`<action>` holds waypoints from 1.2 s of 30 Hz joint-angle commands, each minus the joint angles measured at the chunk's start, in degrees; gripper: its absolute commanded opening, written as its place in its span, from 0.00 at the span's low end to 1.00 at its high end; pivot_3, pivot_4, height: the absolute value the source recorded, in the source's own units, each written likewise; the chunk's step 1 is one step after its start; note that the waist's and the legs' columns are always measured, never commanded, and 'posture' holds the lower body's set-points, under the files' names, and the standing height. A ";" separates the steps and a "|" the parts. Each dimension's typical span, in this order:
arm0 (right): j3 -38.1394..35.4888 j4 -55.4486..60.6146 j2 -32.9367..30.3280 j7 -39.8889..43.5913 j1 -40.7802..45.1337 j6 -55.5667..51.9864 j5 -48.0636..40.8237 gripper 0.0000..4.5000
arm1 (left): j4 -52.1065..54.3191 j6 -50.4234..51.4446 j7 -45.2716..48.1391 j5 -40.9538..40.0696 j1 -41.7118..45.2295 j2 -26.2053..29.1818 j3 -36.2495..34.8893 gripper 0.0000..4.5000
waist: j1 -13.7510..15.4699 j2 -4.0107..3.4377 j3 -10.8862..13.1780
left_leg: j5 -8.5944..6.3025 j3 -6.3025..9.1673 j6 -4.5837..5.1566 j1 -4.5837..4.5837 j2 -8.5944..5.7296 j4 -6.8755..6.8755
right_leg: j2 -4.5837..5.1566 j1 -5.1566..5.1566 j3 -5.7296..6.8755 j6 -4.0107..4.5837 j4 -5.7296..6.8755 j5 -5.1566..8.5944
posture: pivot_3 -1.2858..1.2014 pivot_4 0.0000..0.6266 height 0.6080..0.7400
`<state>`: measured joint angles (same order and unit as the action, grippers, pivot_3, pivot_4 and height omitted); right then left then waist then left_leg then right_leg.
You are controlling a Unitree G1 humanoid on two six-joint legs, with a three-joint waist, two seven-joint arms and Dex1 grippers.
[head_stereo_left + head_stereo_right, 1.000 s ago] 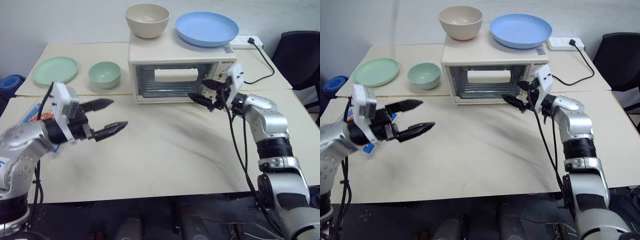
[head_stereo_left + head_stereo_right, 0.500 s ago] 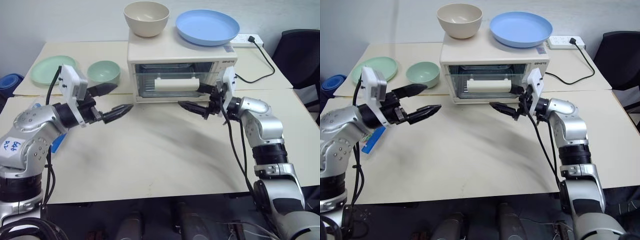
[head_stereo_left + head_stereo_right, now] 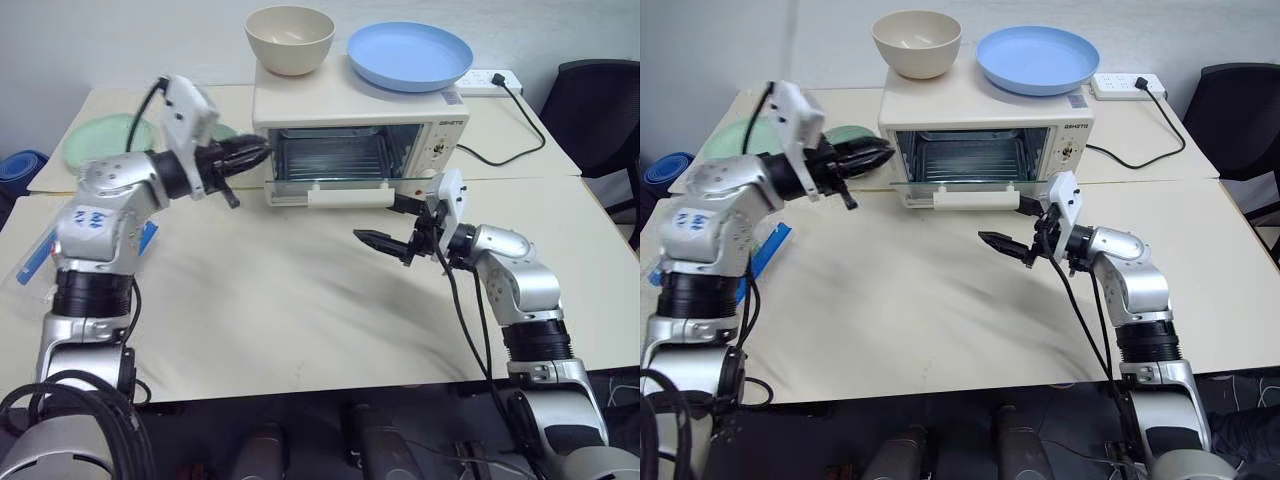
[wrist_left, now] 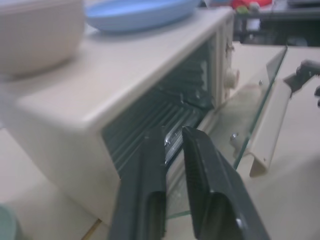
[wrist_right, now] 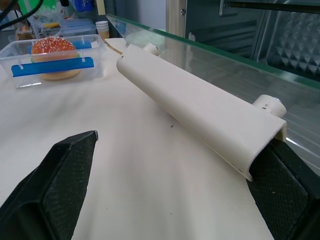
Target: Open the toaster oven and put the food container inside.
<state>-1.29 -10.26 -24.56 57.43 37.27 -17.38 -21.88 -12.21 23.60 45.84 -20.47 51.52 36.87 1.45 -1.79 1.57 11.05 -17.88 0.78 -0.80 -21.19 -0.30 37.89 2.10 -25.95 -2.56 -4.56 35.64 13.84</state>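
The cream-white toaster oven stands at the back middle of the table. Its glass door hangs down open, with the white bar handle toward me. My right gripper is open just off the handle's right end, which lies between its spread fingers in the right wrist view. My left gripper is shut and empty, level with the oven's front left corner. The food container, a clear box with a blue clip and a sesame-bun burger inside, sits at the table's left edge, partly hidden behind my left arm.
A beige bowl and a blue plate rest on the oven's top. A green plate lies at the back left. A power strip and its cord run to the right of the oven. A black chair stands on the right.
The oven door has swung down from closed to open as my right gripper drew back toward me. My left gripper has moved up to the oven's left corner and shut.
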 commanded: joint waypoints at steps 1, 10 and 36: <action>-0.56 3.50 0.19 -0.70 -1.16 0.84 -0.95 1.00 | -3.16 -4.63 3.10 4.13 1.99 -0.63 2.74 0.01 | 0.02 0.00 0.00 | 0.00 -0.01 0.00 0.00 0.00 0.01 | 0.00 0.00 -0.01 0.00 0.01 0.00 | 0.52 0.24 1.00; -1.76 12.00 -2.48 -3.59 -8.69 -2.41 -1.38 1.00 | -3.08 -5.92 6.17 6.87 0.18 -3.43 4.26 0.01 | 0.24 0.00 0.00 | -0.01 0.01 0.02 -0.09 -0.04 0.09 | 0.08 0.00 -0.01 -0.04 0.04 -0.02 | 0.52 0.24 1.00; -9.93 33.79 -19.15 1.09 -10.71 -24.15 -29.16 1.00 | 24.46 11.85 -5.19 7.15 -28.02 -0.85 -3.52 0.01 | 0.06 0.08 0.04 | -0.15 -0.05 0.17 0.47 0.07 0.15 | -0.08 0.54 -0.70 -0.11 -0.21 -0.01 | 0.52 0.24 1.00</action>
<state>-11.45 22.57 -43.55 57.61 25.36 -41.74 -49.81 6.89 32.52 42.41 -11.27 24.62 35.26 2.01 -1.73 1.65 11.09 -18.04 0.70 -0.63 -20.73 -0.22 38.04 2.05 -25.45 -3.26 -4.68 35.43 13.83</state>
